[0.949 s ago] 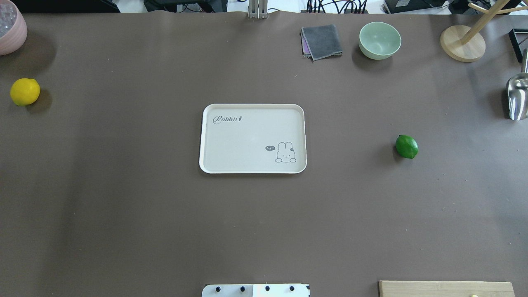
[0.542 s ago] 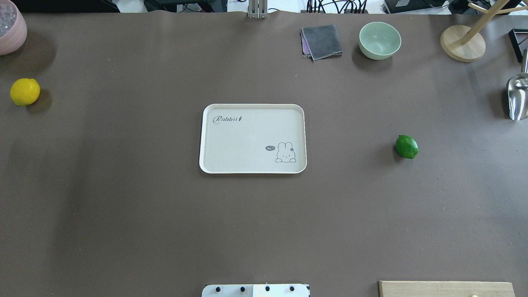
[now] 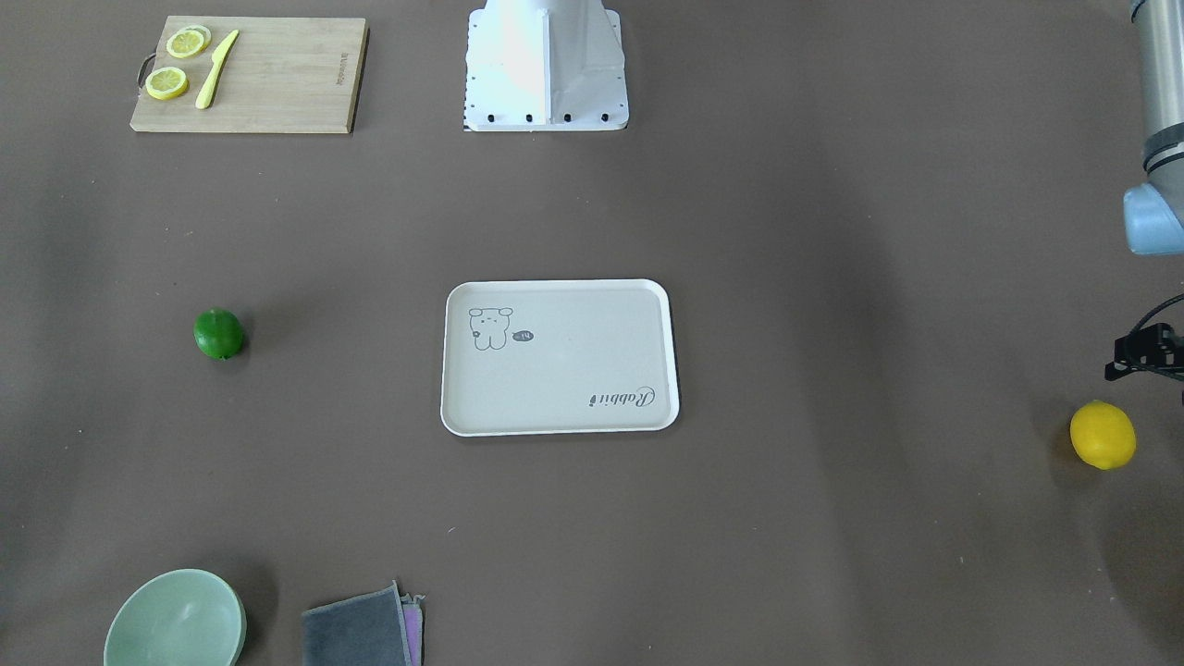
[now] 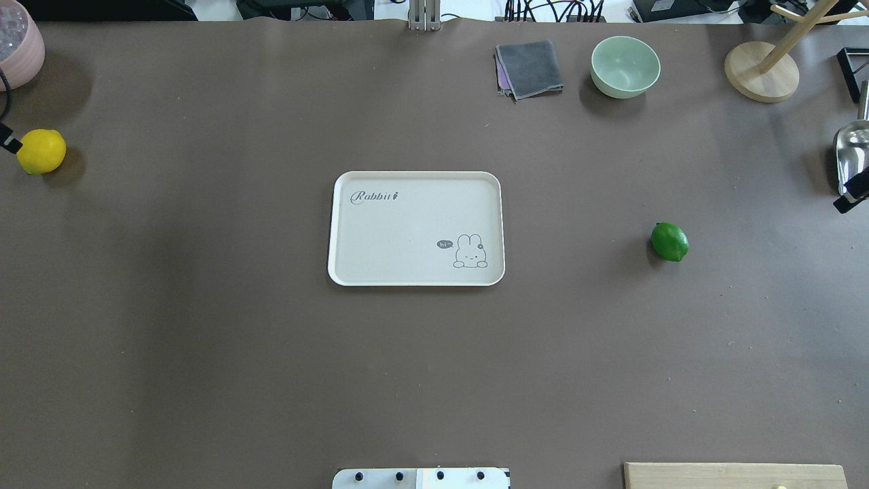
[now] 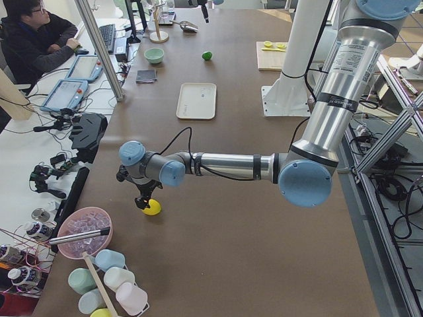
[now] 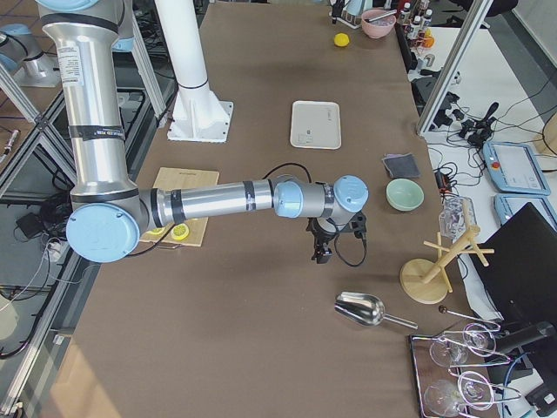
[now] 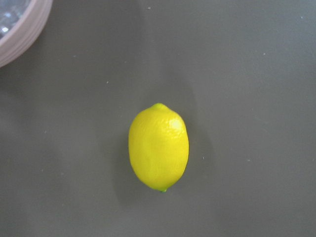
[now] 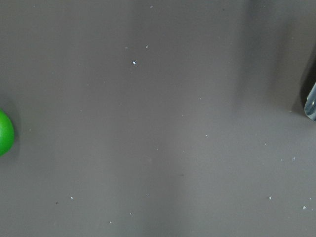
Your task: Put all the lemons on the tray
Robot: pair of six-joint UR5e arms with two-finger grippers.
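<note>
The yellow lemon (image 4: 41, 151) lies at the table's far left and fills the middle of the left wrist view (image 7: 158, 147). The green lemon (image 4: 669, 241) lies right of the tray and shows at the right wrist view's left edge (image 8: 4, 132). The cream tray (image 4: 407, 227) sits in the middle and holds nothing. My left gripper (image 4: 8, 141) hangs just above and beside the yellow lemon (image 5: 152, 207). My right gripper (image 4: 850, 200) hovers right of the green lemon. Both grippers are open.
A mint bowl (image 4: 624, 66), a grey cloth (image 4: 529, 68) and a wooden stand (image 4: 760, 71) stand at the back. A metal scoop (image 4: 852, 159) lies at the right edge, a pink bowl (image 4: 17, 44) at the back left. A cutting board (image 3: 277, 83) carries lemon slices.
A black edge of each gripper has come into the overhead view, the left one beside the yellow lemon, the right one at the right edge. The lemons and the tray have not moved.
</note>
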